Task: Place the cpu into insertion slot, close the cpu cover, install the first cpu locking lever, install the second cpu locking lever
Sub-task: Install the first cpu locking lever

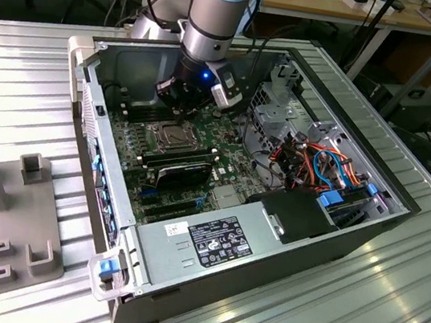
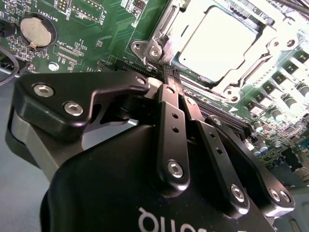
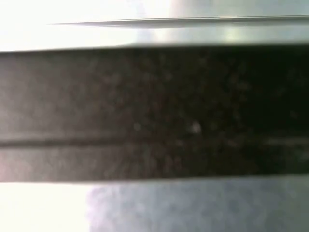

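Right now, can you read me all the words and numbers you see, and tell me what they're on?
White label on the grey metal box: print too small to read.
Green board: tiny white lettering, "BATTERY1" by the coin cell, the rest too blurred to read.
End effector body: white lettering, cut off at the picture's edge.
Nothing else can be quoted surely.

Second wrist view: cpu [image 2: 219, 41] just below 12 o'clock edge; cpu cover [image 2: 161, 30] partly hidden behind gripper [image 2: 172, 75] fingertips. First wrist view: blurred dark band [image 3: 154, 111], can't ID. Lever positions too small in exterior view.
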Motion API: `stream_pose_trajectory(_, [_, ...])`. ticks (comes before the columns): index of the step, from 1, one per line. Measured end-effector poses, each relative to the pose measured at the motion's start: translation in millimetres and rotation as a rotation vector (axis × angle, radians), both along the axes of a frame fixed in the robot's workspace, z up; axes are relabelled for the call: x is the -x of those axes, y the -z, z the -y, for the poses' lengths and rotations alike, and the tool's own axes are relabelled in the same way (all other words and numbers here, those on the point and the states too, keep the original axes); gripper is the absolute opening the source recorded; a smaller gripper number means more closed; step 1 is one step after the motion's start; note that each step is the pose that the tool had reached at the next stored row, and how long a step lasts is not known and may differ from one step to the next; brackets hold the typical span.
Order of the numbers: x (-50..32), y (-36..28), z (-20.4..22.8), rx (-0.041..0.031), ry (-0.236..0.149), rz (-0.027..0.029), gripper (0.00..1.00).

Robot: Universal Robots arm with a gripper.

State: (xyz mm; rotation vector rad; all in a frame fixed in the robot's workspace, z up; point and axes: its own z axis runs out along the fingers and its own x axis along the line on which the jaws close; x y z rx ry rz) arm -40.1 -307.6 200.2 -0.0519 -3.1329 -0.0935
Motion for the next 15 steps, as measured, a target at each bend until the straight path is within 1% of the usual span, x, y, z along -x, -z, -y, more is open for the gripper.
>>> stream_pose_trajectory(3, [0.1, 1.6, 0.1, -0.0007, 0.000, 0.0000, 0.11])
stream_pose_trajectory(6, [0.0, 1.7, -0.1, -0.0018, 0.000, 0.0001, 0.11])
stream_pose_trajectory(9, [-0.1, -2.4, -0.2, -0.0026, 0.000, 0.0009, 0.11])
stream_pose_trajectory(10, [-0.1, -4.3, -0.1, -0.0015, 0.000, 0.0007, 0.11])
stream_pose_trajectory(15, [0.0, -9.4, -0.1, -0.0016, 0.000, 0.0001, 0.11])
